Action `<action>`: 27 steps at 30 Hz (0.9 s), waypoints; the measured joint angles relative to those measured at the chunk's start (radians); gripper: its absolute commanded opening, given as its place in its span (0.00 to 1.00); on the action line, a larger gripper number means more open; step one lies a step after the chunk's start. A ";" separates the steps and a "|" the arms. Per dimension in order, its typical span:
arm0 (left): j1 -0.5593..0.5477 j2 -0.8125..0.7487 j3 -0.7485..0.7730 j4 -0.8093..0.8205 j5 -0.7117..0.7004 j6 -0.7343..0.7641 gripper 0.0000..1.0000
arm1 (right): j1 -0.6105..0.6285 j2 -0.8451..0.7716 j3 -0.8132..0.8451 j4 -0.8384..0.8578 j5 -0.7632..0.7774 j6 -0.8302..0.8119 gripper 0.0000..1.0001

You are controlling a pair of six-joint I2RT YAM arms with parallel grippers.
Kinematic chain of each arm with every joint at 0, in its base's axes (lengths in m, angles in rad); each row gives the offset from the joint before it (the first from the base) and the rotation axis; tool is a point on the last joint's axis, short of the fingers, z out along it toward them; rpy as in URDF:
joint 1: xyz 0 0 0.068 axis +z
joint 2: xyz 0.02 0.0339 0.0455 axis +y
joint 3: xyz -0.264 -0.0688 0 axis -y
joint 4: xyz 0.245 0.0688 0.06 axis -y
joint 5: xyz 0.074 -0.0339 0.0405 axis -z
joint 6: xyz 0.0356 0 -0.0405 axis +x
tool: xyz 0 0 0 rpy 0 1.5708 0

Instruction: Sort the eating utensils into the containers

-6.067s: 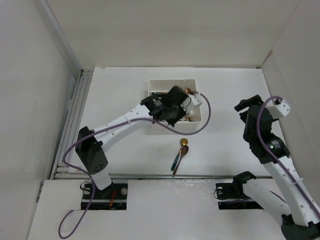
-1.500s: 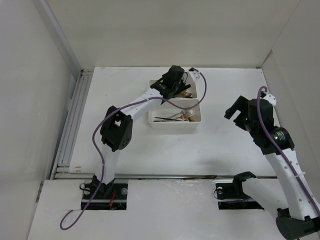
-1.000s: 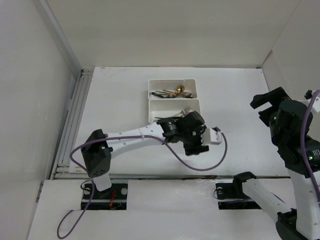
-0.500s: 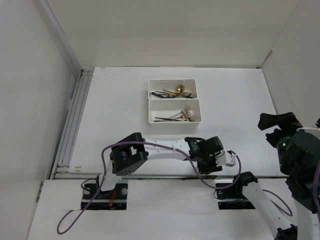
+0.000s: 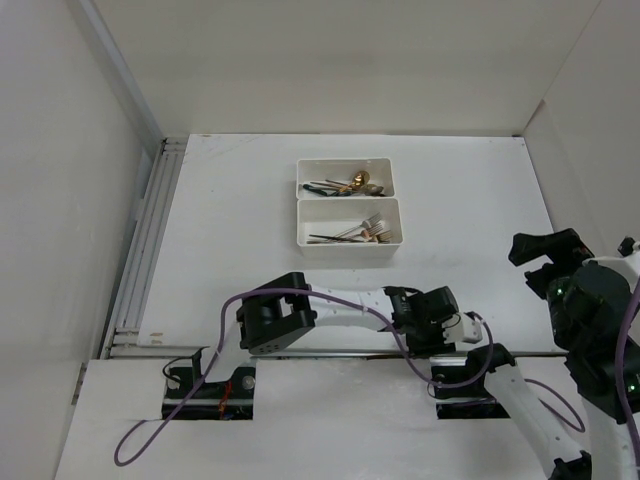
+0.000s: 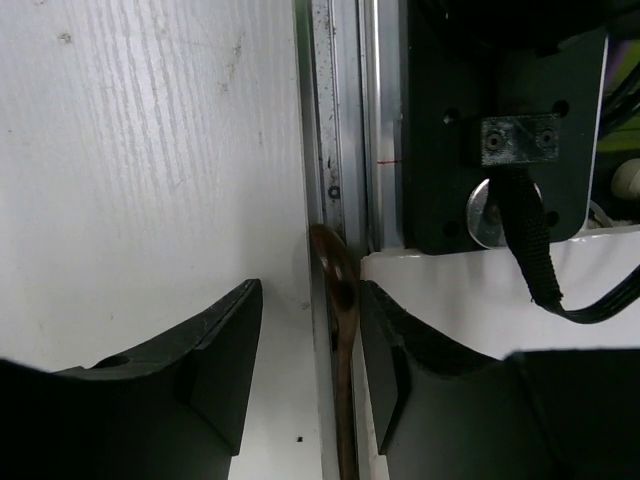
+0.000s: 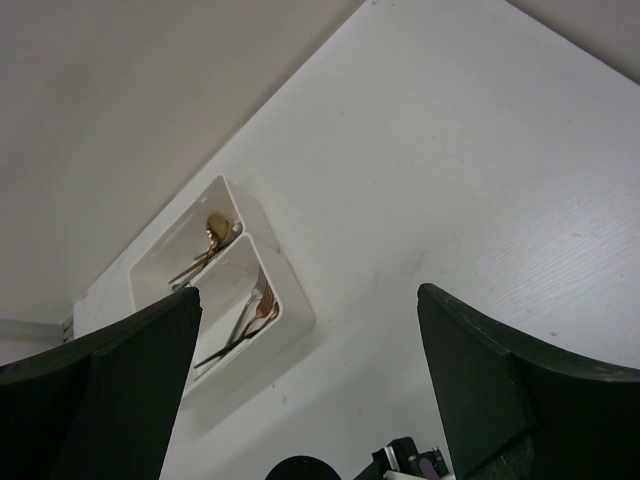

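Two white bins stand at the back centre. The far bin [image 5: 389, 172] holds spoons [image 5: 345, 184]; the near bin [image 5: 398, 222] holds forks [image 5: 362, 230]. Both also show in the right wrist view, far bin [image 7: 160, 262] and near bin [image 7: 292, 305]. My left gripper [image 5: 440, 322] is low over the table's near edge. In its wrist view it [image 6: 310, 295] is open, with a copper utensil [image 6: 340, 290] lying in the edge groove between the jaws, nearer the right finger [image 6: 385, 340]. My right gripper [image 5: 548, 250] is raised at the right, open and empty [image 7: 308, 295].
An aluminium rail [image 6: 345, 120] runs along the table's near edge, with the right arm's black base mount [image 6: 500, 120] and a black cable [image 6: 530, 240] just beyond it. A purple cable [image 5: 300, 300] trails along the left arm. White walls enclose the table.
My left arm left the bins, swept to the near edge and shifted slightly right along it. My right arm rose and pulled back to the right.
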 measured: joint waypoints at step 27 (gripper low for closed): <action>0.031 0.013 0.235 -0.156 0.025 0.010 0.00 | 0.000 -0.035 -0.002 0.001 0.001 -0.001 0.93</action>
